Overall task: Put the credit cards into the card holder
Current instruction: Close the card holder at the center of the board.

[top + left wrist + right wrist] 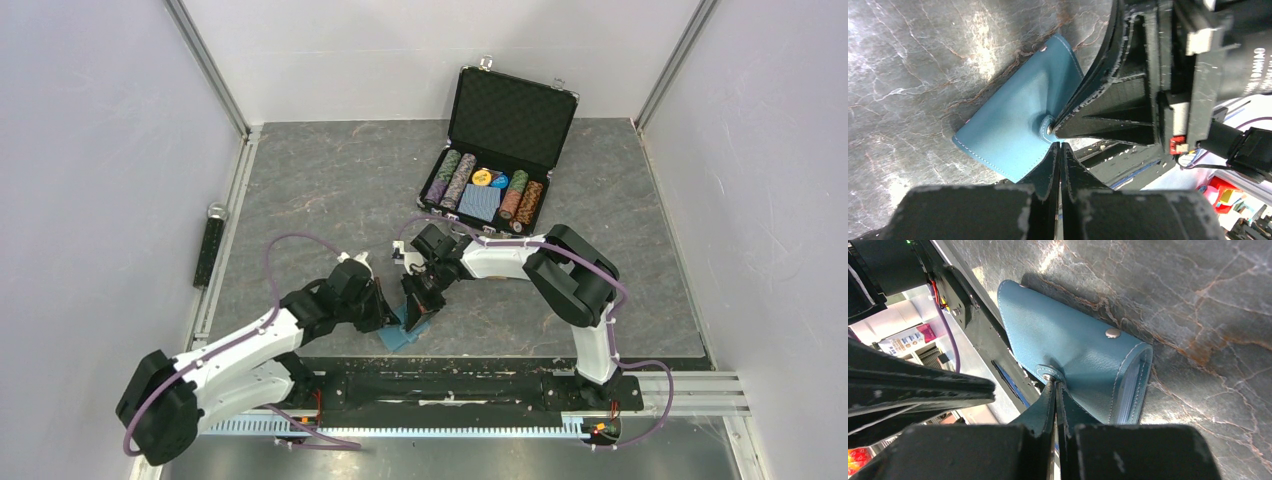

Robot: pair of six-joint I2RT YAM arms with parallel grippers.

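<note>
Your card holder (pixel 1008 120) lies at the 6 o'clock edge of the tabletop (pixel 330 180). The left gripper (pixel 1060 150), from 9 o'clock, is shut beside it, and the right gripper (pixel 1054 390), from 12, pinches its snap tab, likely to spread it open for the credit cards, none visible.

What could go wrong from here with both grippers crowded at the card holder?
Collision: the right gripper is shut on the snap tab of the card holder, and the left gripper is shut right beside it, so their fingers may clash.
Slipping off: the holder lies at the near edge of the table; a pull could drag it onto the base rail.
</note>
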